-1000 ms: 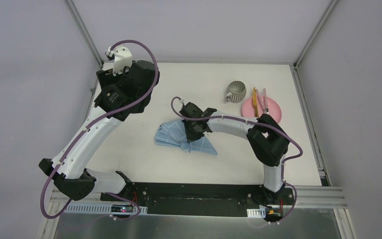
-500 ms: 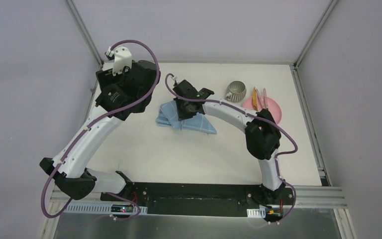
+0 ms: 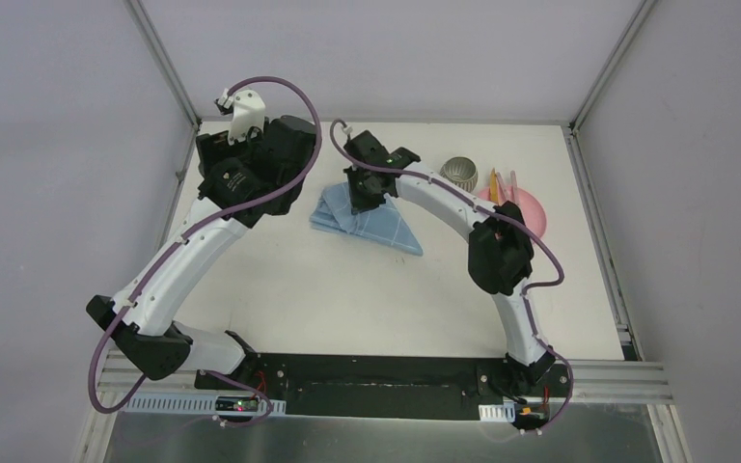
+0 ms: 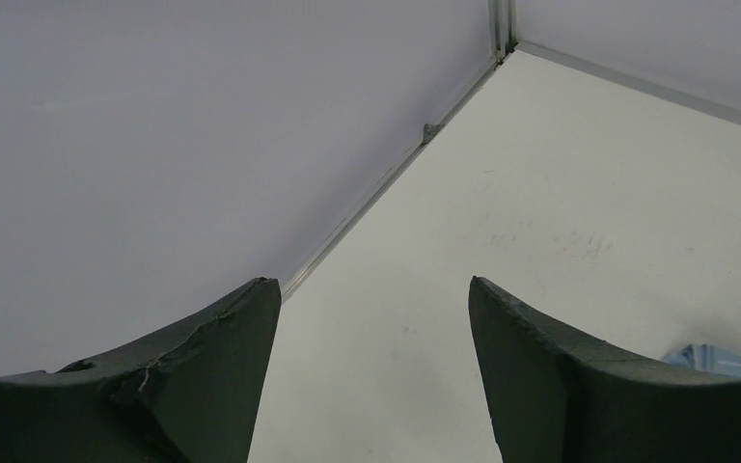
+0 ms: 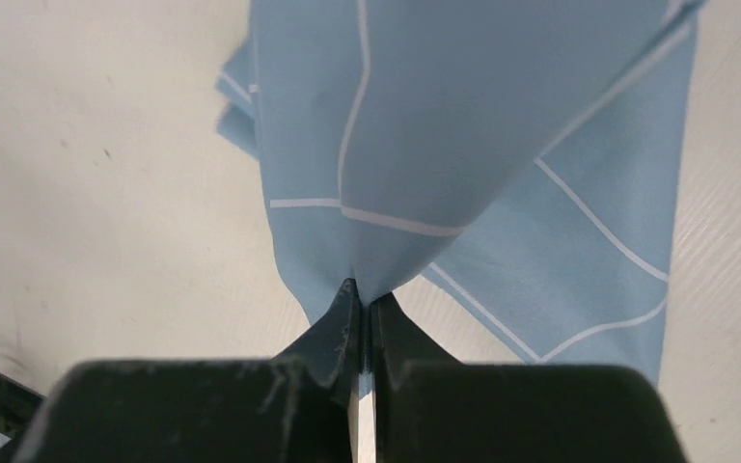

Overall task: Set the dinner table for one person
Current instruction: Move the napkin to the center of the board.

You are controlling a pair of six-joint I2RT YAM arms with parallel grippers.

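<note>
Our right gripper [image 5: 365, 295] is clenched on a pinch of the blue cloth [image 5: 444, 116], jaws pressed together with the fabric bunched between them. From that pinch the cloth, crossed by white grid lines, fans out in folded layers and drapes onto the bench [image 5: 96, 145]. In the top view this gripper sits just past the middle of the bench, toward 12 o'clock, and the cloth trails from it toward 4 o'clock, its pointed corner lying flat on the surface.

Further out, at about 2 o'clock from the cloth, we see a grey ribbed cup [image 3: 460, 172] standing near the far edge. Just beside it, toward 4 o'clock, is a pink plate [image 3: 533, 208], partly hidden behind the right arm, with an orange utensil [image 3: 493, 181] and a pink utensil [image 3: 513, 183] lying across it; what kind they are we cannot tell.

Our left gripper [image 4: 374, 289] is released, its fingers spread with nothing between them, over the bench's 10 o'clock corner, where the rails meet.
</note>
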